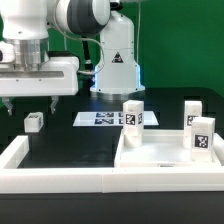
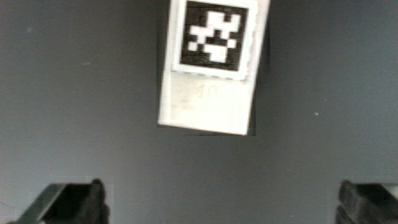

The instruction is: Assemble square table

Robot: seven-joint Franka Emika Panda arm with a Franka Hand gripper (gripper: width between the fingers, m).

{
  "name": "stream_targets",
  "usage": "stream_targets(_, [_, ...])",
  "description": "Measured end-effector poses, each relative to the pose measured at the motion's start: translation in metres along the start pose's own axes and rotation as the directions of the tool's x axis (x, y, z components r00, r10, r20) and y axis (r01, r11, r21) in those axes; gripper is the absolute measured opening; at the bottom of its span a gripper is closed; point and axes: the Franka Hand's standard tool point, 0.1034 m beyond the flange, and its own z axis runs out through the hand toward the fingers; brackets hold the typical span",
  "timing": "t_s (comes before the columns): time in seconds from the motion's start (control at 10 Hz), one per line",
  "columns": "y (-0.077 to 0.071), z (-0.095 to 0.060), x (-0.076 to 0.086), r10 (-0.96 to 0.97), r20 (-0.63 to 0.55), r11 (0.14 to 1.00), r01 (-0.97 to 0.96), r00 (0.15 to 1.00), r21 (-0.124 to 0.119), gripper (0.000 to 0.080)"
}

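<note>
The claw (image 1: 28,103) hangs open above the black surface (image 1: 70,138), on the exterior view's left. Its two fingers (image 2: 71,203) stand wide apart and hold nothing.

Right under it lies one small white leg (image 1: 34,121) on the surface. In the wrist view this leg (image 2: 210,65) lies flat, a bit tilted, with a black-and-white tag at one end — it is not between the fingers, and they do not touch it.

The square slab (image 1: 160,155) lies flat on the exterior view's right, against the white rail (image 1: 60,180). Three more legs stand upright there: one (image 1: 133,115) by the slab's far edge, one (image 1: 203,139) at its right side, and one (image 1: 192,112) just behind that one.

The marker board (image 1: 105,119) lies flat near the middle.
</note>
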Motion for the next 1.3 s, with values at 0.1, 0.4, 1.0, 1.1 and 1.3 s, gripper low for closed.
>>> stream_targets(0.1, [-0.002, 0.001, -0.001, 0.014, 0.007, 1.0, -0.014, 1.0, 0.006, 0.0649])
stream_targets(0.4, [0.003, 0.015, -0.015, 0.059, 0.107, 0.998, -0.061, 0.993, 0.023, 0.0649])
stream_targets(1.0, [-0.004, 0.028, -0.017, -0.001, 0.427, 0.99, -0.059, 0.904, 0.126, 0.0649])
stream_targets(1.1, [0.0, 0.031, -0.016, -0.014, 0.483, 0.991, -0.053, 0.876, 0.124, 0.0649])
stream_targets(1.3, [0.01, 0.034, -0.016, -0.017, 0.554, 0.996, -0.034, 0.832, 0.082, 0.0649])
